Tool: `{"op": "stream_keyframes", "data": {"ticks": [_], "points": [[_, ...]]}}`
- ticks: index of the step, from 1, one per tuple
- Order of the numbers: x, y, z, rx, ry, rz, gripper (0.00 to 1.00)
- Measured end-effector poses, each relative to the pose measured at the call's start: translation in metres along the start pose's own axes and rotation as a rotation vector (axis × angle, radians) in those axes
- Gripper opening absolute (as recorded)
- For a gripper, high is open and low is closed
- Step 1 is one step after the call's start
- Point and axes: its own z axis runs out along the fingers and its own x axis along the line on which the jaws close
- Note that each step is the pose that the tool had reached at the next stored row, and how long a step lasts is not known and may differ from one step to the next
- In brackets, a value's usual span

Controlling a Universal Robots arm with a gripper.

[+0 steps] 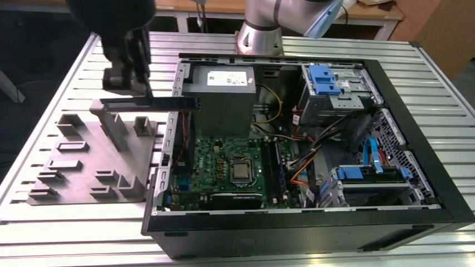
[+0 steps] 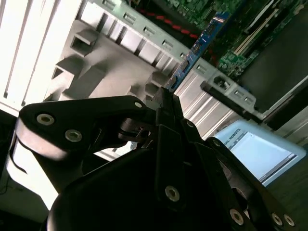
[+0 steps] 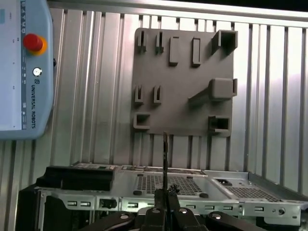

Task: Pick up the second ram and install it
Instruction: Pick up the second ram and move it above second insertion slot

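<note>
Worktop [image 1: 67,233]: slatted metal, carrying the open computer case and a grey holder tray.
Computer case [image 1: 297,233]: lies on its side with the lid off. Its metal wall on the exterior view's left stands right by the stick's end, so a low carry could clip it.
Arm [image 1: 260,30]: reaches over from behind the case, wrist above the tray, claw pointing down.
Holder tray [image 1: 82,167]: sits beside the case, below the stick.
Memory slots [image 1: 271,167]: narrow, so a tilted or off-line stick would likely jam.
Claw [image 1: 137,92]: pinched narrow on the second ram from above.
Second ram [image 1: 152,103]: held level in the air, thin enough to pivot in the grip.
</note>
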Motion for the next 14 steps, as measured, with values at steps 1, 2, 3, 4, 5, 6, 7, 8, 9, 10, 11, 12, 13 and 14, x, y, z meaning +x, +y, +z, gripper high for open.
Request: {"op": "stream_keyframes", "data": {"ticks": [1, 2, 3, 4, 5, 6, 7, 8, 9, 10, 11, 12, 13, 14], "points": [[0.0002, -0.0044, -0.0002, -0.0002, 0.0001, 0.000, 0.10], [0.0004, -0.0088, -0.0004, -0.0004, 0.0001, 0.000, 0.10], [0.0006, -0.0132, -0.0005, -0.0005, 0.0000, 0.000, 0.10], [0.0008, -0.0177, -0.0006, -0.0006, 0.0000, 0.000, 0.10], [0.0010, -0.0224, -0.0008, -0.0007, 0.0000, 0.000, 0.10], [0.0013, -0.0269, -0.0009, -0.0010, -0.0001, 0.000, 0.10], [0.0015, -0.0314, -0.0011, -0.0011, 0.0000, 0.000, 0.10], [0.0017, -0.0359, -0.0013, -0.0013, 0.0000, 0.000, 0.10], [0.0019, -0.0404, -0.0014, -0.0014, -0.0001, 0.000, 0.10], [0.0021, -0.0448, -0.0016, -0.0017, 0.0000, 0.000, 0.10], [0.0023, -0.0498, -0.0017, -0.0019, 0.0000, 0.000, 0.10], [0.0026, -0.0543, -0.0019, -0.0021, 0.0000, 0.000, 0.10], [0.0028, -0.0587, -0.0020, -0.0022, -0.0001, 0.000, 0.10], [0.0030, -0.0632, -0.0022, -0.0024, -0.0001, 0.000, 0.10]]}}
